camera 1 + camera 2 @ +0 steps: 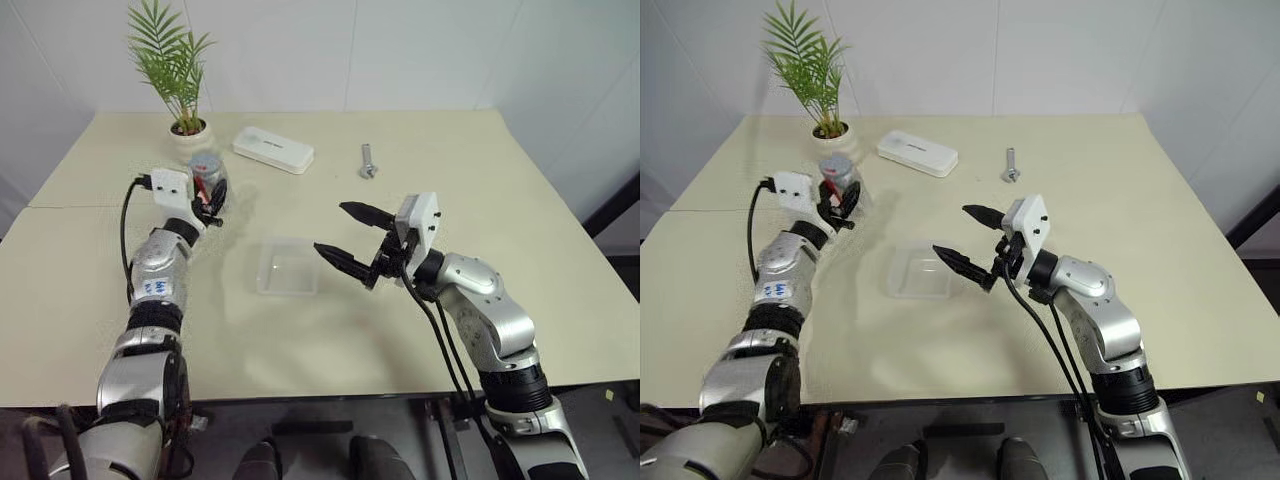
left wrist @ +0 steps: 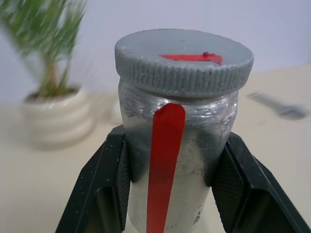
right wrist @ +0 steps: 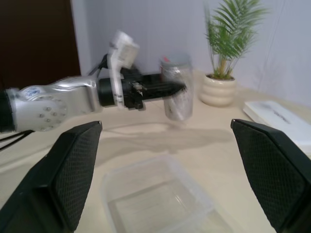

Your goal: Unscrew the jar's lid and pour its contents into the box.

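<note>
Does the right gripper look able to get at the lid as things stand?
Probably yes: the right gripper is open, the left gripper clamps only the jar body, leaving the lid exposed on top.

The jar (image 2: 177, 160) is silver with a red stripe; its lid (image 2: 184, 60) is grey, ribbed, red-marked. The box (image 1: 288, 268) is clear, the table (image 1: 450, 140) cream, the pot (image 1: 188, 135) cream beneath green fronds.

jar (image 2: 177, 160) base cut off by frame edge, contents hidden inside, plant pot (image 2: 56, 116) and wrench (image 2: 279, 104) blurred
</note>
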Robot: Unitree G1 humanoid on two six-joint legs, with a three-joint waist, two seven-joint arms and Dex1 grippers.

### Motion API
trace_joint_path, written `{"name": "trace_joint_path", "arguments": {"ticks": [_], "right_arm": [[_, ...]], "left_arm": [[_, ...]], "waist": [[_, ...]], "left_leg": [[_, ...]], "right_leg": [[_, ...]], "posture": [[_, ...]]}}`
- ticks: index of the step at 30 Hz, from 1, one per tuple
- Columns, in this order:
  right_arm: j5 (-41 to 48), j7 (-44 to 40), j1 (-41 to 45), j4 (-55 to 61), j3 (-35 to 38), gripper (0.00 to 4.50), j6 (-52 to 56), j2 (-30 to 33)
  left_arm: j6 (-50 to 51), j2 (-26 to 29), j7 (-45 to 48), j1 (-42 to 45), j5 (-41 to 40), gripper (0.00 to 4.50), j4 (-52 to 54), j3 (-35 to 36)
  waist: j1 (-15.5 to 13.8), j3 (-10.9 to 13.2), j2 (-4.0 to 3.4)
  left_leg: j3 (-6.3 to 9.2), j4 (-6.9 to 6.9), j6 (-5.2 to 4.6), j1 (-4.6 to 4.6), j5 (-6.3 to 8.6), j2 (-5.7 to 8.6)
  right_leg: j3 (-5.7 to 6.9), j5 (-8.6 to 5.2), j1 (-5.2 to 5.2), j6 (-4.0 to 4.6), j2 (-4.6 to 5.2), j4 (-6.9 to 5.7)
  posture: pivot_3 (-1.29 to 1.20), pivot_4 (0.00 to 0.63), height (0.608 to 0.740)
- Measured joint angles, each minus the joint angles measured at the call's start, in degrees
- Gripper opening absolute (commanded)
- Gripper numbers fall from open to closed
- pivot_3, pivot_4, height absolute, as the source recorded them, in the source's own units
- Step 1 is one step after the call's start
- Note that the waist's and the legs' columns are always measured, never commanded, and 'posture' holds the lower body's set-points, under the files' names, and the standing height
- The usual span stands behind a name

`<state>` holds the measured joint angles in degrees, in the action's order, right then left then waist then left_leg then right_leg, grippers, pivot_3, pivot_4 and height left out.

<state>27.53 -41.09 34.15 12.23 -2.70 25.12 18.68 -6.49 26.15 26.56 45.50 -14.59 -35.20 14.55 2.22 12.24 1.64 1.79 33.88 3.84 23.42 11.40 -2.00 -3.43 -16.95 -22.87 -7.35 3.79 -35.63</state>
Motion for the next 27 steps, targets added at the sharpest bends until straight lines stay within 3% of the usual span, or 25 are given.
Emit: {"name": "trace_joint_path", "arguments": {"ticks": [4, 8, 16, 27], "right_arm": [[4.5, 2.2, 6.5, 3.2, 0.7, 4.5, 9.9, 0.9], [8.9, 5.3, 12.7, 3.6, 0.9, 4.5, 16.7, -1.4], [7.7, 8.3, 18.0, 0.7, -3.5, 4.5, 20.2, -6.0], [1.7, 8.5, 18.0, -3.5, -7.6, 4.5, 18.6, -8.1]], "left_arm": [[21.8, 11.5, 11.5, -11.3, -10.4, 1.88, 26.9, -1.5], [32.7, 15.6, 17.0, -16.5, -16.9, 1.88, 39.5, -2.1], [40.0, 12.8, 16.8, -19.1, -19.9, 1.88, 48.0, -4.4], [41.5, 10.9, 17.0, -18.8, -20.1, 1.88, 49.0, -6.4]], "waist": [[0.8, 0.0, -0.02], [0.9, 0.0, -0.04], [0.8, 0.0, -0.03], [0.9, 0.0, -0.03]], "left_leg": [[0.02, -0.02, 0.08, -0.03, 0.02, -0.18], [0.01, -0.04, 0.07, -0.14, 0.01, -0.24], [-0.02, -0.05, 0.02, -0.08, 0.02, -0.25], [-0.02, 0.06, 0.02, 0.63, 0.03, -0.29]], "right_leg": [[-0.02, -0.13, -0.18, 0.24, -0.15, -0.3], [-0.01, -0.19, -0.16, 0.4, -0.19, -0.36], [-0.02, -0.19, -0.22, 0.47, -0.18, -0.3], [-0.03, -0.15, -0.97, 0.4, -0.25, -0.43]], "posture": [[0.0, 0.15, 0.74], [0.0, 0.15, 0.74], [0.0, 0.15, 0.74], [0.0, 0.15, 0.74]]}}
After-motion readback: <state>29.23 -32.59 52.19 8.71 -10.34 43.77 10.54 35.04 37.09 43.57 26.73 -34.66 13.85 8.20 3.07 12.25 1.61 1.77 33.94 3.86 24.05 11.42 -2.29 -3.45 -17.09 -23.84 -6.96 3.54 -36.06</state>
